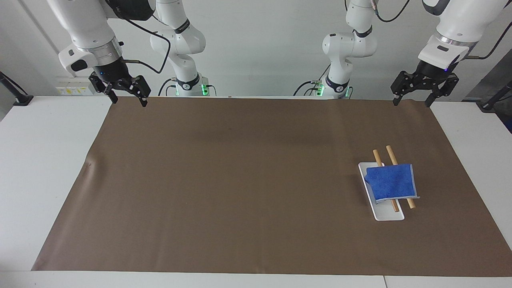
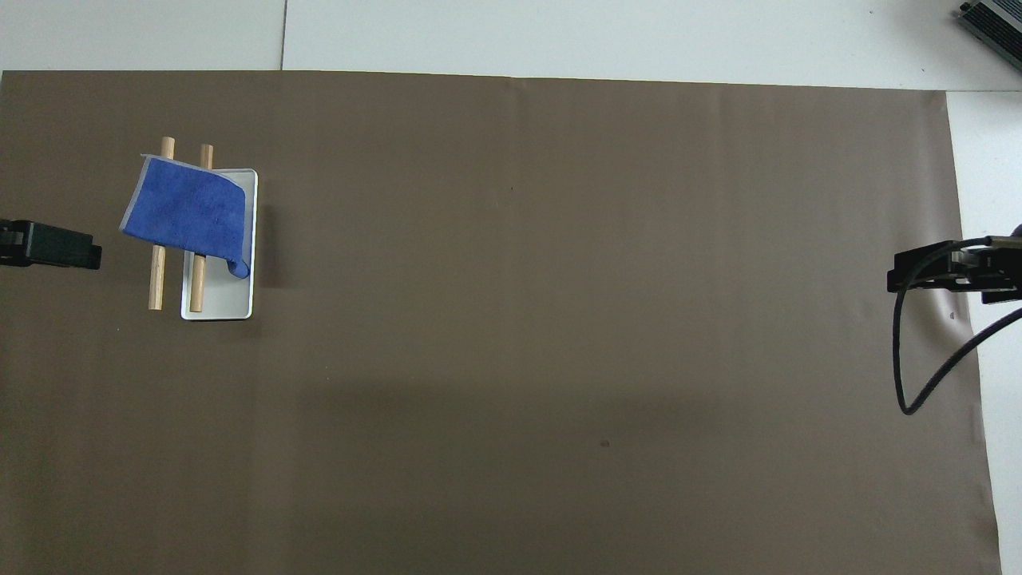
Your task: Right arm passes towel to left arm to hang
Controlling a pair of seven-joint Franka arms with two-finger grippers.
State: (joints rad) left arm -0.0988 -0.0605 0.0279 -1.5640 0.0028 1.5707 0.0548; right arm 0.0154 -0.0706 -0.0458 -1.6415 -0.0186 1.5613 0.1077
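My towel [image 1: 391, 183] already hangs over the two rods [image 1: 393, 157], one on the tray [image 1: 389, 215] and one beside it, toward my left arm's end. Both my left gripper [image 1: 412, 100] and right gripper [image 1: 129, 100] hang empty, fingers spread wide. Nothing seems left.
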